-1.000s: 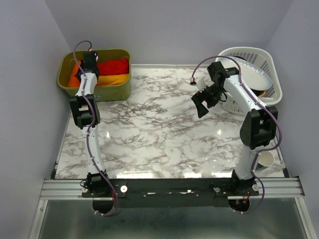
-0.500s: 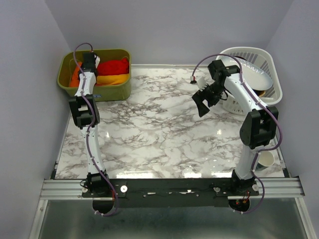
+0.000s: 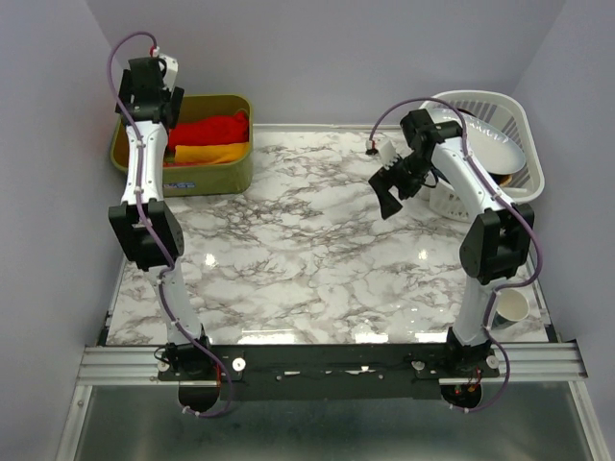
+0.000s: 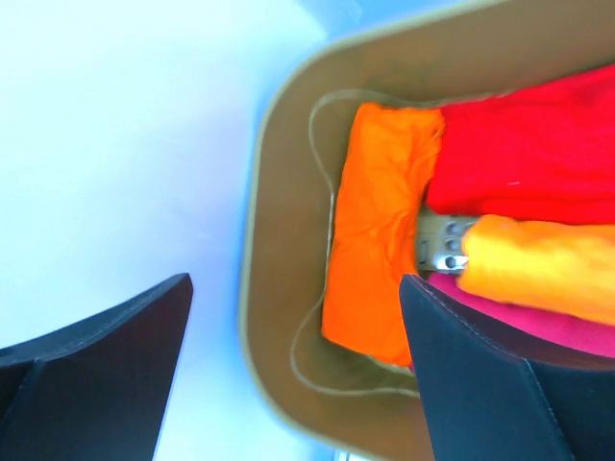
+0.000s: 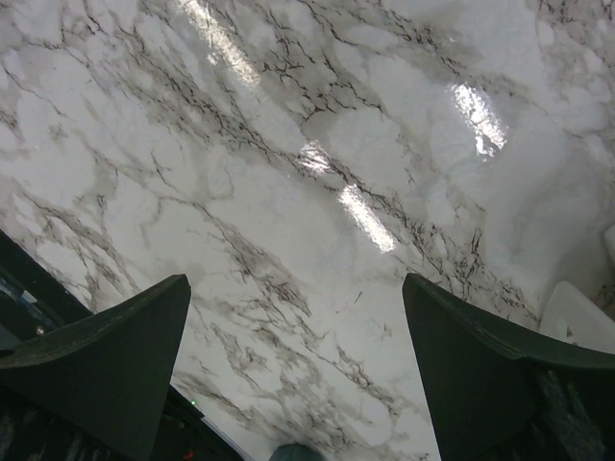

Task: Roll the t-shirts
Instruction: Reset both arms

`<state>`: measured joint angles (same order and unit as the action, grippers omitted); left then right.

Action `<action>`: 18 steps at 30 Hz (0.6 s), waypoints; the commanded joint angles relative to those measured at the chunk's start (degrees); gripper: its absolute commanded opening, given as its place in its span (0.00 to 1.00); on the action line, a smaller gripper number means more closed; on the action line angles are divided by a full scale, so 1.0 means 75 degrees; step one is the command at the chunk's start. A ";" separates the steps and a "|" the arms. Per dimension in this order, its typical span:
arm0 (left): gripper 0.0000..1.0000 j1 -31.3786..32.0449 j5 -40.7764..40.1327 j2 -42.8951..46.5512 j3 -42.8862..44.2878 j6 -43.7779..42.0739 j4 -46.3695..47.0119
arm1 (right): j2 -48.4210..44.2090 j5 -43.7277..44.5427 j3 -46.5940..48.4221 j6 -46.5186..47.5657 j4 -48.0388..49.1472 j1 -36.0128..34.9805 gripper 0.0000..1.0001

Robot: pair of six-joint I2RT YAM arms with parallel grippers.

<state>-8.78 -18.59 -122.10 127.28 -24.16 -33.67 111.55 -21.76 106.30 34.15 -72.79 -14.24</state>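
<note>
Rolled t-shirts lie in an olive bin [image 4: 258, 288] at the back left. A bright orange roll [image 4: 375, 240] sits at the bin's left end, with a red one [image 4: 538, 154] and a yellow-orange one [image 4: 548, 269] beside it. From above I see the red t-shirt [image 3: 216, 128] and the yellow-orange t-shirt [image 3: 207, 152]. The arm hides the orange one there. My left gripper [image 4: 298, 384] [image 3: 152, 96] hangs open and empty, high above the bin's left end. Over the marble table [image 3: 307, 259], my right gripper [image 3: 386, 197] [image 5: 298, 375] is open and holds nothing.
A white laundry basket [image 3: 519, 120] holding a white plate [image 3: 492, 149] stands at the back right, close behind the right arm. A paper cup [image 3: 512, 305] sits near the right arm's base. Grey walls close in the left, back and right sides.
My left gripper has opened, letting go of the orange roll in the bin, and has risen up. The right gripper has shifted slightly.
</note>
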 commanded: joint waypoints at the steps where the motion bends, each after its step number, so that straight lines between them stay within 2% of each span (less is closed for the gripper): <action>1: 0.98 -0.0084 0.2229 0.1325 -0.0669 0.0151 -0.0748 | -0.0317 0.0227 0.0649 -0.0018 0.0435 -0.0058 1.00; 2: 0.98 -0.0084 0.3021 0.1559 -0.0810 0.0186 -0.0760 | -0.0399 0.0287 0.1034 -0.0181 0.0668 -0.0082 1.00; 6: 0.98 -0.0014 0.4571 0.3057 -0.1944 0.1014 -0.0550 | -0.0880 -0.0028 0.2030 -0.0661 0.1173 -0.0105 1.00; 8: 0.99 0.0056 0.5066 0.3458 -0.2286 0.1380 -0.0362 | -0.1301 -0.0099 0.2081 -0.1210 0.1838 -0.0128 1.00; 10: 0.99 0.0290 0.5782 0.3916 -0.2591 0.1603 -0.0385 | -0.1769 -0.0006 0.1427 -0.1692 0.2553 -0.0140 1.00; 11: 0.98 0.0442 0.5934 0.4033 -0.2662 0.1581 -0.0386 | -0.2525 0.0285 0.0856 -0.2309 0.3718 -0.0152 1.00; 12: 0.98 0.0560 0.6040 0.4243 -0.2883 0.1511 -0.0386 | -0.2904 0.0473 -0.0241 -0.2617 0.4379 -0.0152 1.00; 14: 0.98 0.0958 0.6181 0.4455 -0.3095 0.1102 -0.0339 | -0.3631 0.0732 -0.1208 -0.3074 0.5760 -0.0187 1.00; 16: 0.98 0.1157 0.6135 0.4760 -0.3517 0.0937 -0.0048 | -0.4394 0.0920 -0.2051 -0.3275 0.6270 -0.0269 1.00; 18: 0.98 0.1532 0.5995 0.5005 -0.3937 0.1065 0.0222 | -0.4734 0.1177 -0.2243 -0.3509 0.6320 -0.0421 1.00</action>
<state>-1.63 22.35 -88.25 103.24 -16.21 -35.40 81.34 -18.68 97.65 16.38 -39.57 -15.49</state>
